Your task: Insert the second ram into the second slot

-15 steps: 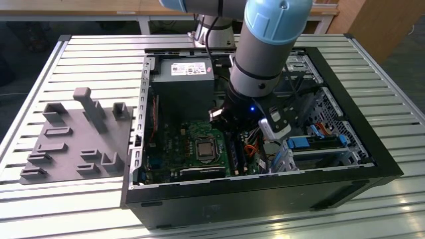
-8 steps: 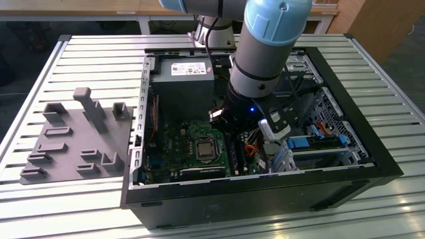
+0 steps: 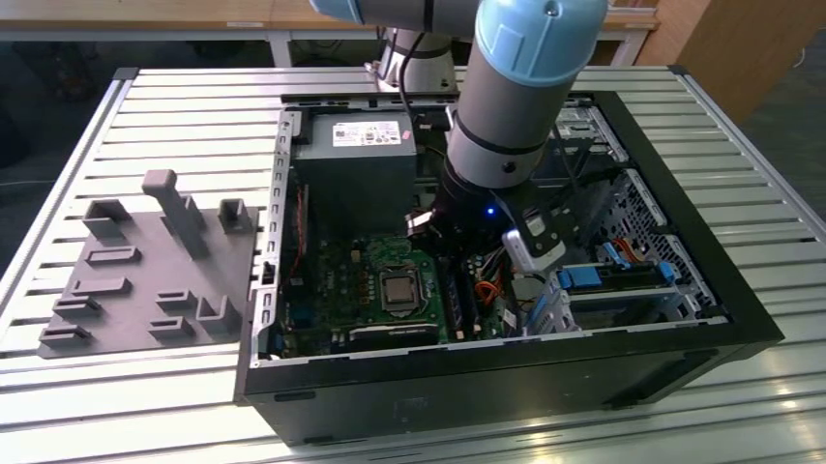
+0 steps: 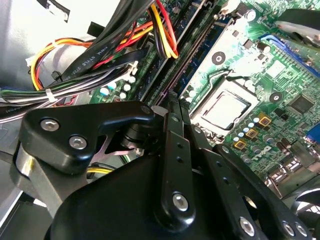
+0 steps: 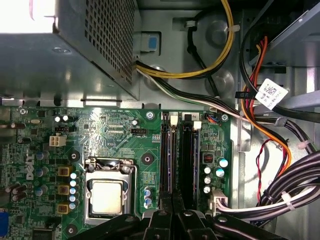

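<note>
I get hard glare off the slatted table [image 3: 116,411] on both sides of the computer case [image 3: 516,387], while the inside of the case sits dim and shadowed. In the first wrist view, one corner of the power supply [image 5: 75,60] washes out white.

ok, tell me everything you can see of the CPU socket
The CPU socket lies flat on the green motherboard, with a square silver heat spreader showing in its middle, framed by a shiny metal retention plate. No cooler sits on it. Small round capacitors line one side; the black memory slots run along the other, apart from it.
</note>
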Action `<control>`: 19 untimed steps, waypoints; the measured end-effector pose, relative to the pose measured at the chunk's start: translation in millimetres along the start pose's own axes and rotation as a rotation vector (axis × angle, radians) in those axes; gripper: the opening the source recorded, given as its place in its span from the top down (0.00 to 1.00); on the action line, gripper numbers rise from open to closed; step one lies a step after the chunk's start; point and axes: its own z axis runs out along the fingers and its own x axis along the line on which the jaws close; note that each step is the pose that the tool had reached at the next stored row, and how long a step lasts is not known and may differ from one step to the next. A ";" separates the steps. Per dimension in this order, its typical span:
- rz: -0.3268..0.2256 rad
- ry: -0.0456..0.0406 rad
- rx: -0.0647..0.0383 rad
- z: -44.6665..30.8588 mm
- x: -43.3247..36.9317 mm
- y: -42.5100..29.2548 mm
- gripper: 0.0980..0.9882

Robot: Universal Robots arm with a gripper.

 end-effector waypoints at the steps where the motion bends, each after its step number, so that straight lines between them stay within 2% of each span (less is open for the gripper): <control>1: 0.000 0.0000 0.000 0.0 0.0 0.0 0.98; 19: 0.011 -0.0003 0.000 2.2 -0.3 -0.6 0.98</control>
